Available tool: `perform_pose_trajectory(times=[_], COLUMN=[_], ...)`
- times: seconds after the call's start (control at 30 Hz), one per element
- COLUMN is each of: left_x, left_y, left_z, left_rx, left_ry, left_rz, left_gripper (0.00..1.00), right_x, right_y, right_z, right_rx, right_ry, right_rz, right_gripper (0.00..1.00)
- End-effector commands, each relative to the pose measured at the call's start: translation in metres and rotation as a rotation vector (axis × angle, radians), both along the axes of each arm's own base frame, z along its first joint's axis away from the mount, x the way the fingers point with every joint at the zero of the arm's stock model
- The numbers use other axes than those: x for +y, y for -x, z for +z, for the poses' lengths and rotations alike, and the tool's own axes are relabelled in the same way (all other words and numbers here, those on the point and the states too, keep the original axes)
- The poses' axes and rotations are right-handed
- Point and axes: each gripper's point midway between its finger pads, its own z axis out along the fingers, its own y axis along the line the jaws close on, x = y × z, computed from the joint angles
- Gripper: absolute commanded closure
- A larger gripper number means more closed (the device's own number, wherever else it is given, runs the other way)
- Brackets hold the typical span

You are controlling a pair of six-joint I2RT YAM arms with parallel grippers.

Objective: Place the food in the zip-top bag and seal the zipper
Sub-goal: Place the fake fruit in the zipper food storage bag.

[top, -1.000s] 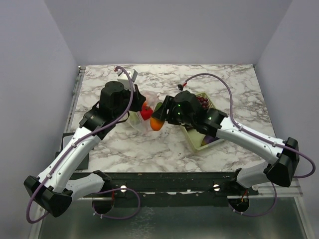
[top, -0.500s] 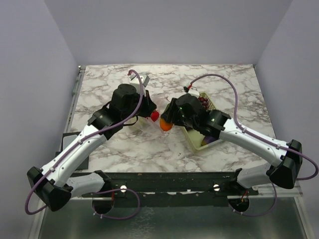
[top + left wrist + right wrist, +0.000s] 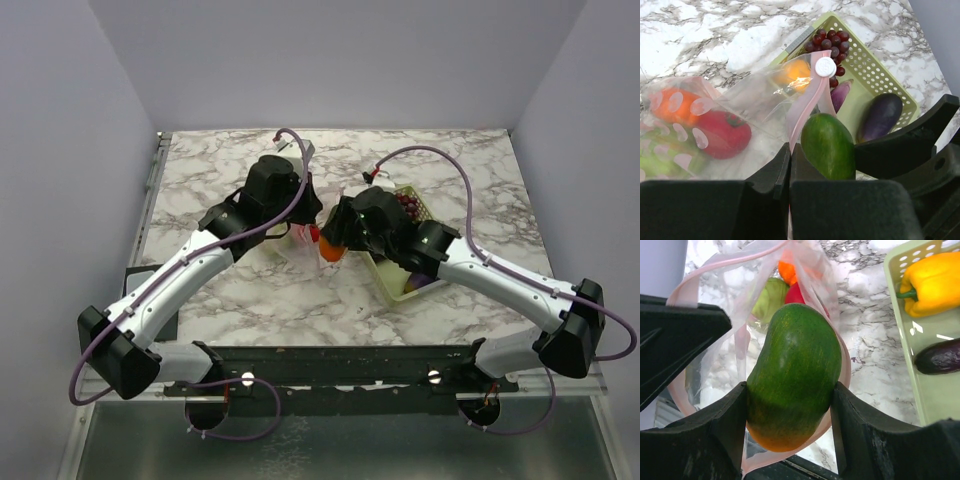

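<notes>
The clear zip-top bag (image 3: 755, 100) lies on the marble with a red fruit (image 3: 722, 135), an orange piece (image 3: 677, 105) and a green piece inside. My left gripper (image 3: 790, 155) is shut on the pinkish zipper strip (image 3: 807, 105) and holds the mouth up; it also shows in the top view (image 3: 300, 222). My right gripper (image 3: 788, 410) is shut on a green fruit with an orange end (image 3: 792, 385), held in the open bag mouth (image 3: 705, 270). In the top view the right gripper (image 3: 335, 240) meets the left one over the bag (image 3: 300, 250).
A yellow-green mesh basket (image 3: 875, 75) stands right of the bag, also seen in the top view (image 3: 392, 285). It holds dark red grapes (image 3: 827, 42), a purple eggplant (image 3: 882, 115) and a yellow pepper (image 3: 932, 282). Walls close off the table's far and side edges.
My left arm has swung right and down a little, carrying the bag mouth along. My right gripper has brought the green fruit into the bag mouth.
</notes>
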Motion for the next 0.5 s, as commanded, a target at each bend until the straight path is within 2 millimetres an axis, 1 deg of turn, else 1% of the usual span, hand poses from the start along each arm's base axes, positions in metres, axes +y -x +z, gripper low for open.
perform_pose_trajectory(times=[0.0,0.2,0.3,0.4,0.47], left_x=[-0.004,-0.007,-0.007,-0.005,-0.003], left_y=[-0.01,-0.011,-0.01,-0.009,-0.007], left_z=[0.006,-0.004,-0.011,-0.014,-0.011], left_rx=[-0.011,-0.009,-0.005,-0.004,-0.014], left_ry=[-0.003,-0.014,-0.015,-0.022,-0.022], left_rz=[0.015,0.004,0.0,-0.001,-0.004], left_gripper=[1.0,1.0,1.0,1.0,1.0], right_x=[0.015,0.026,0.031,0.035,0.038], right_y=[0.0,-0.002,-0.007,-0.013,-0.016], right_z=[0.001,0.004,0.001,-0.009,-0.011], right_rx=[-0.026,-0.044,-0.048,-0.036,-0.036], right_ry=[0.002,-0.007,-0.001,0.018,0.02], right_rz=[0.078,0.122,0.121,0.107,0.101], right_gripper=[0.99,0.99,0.99,0.92,0.88])
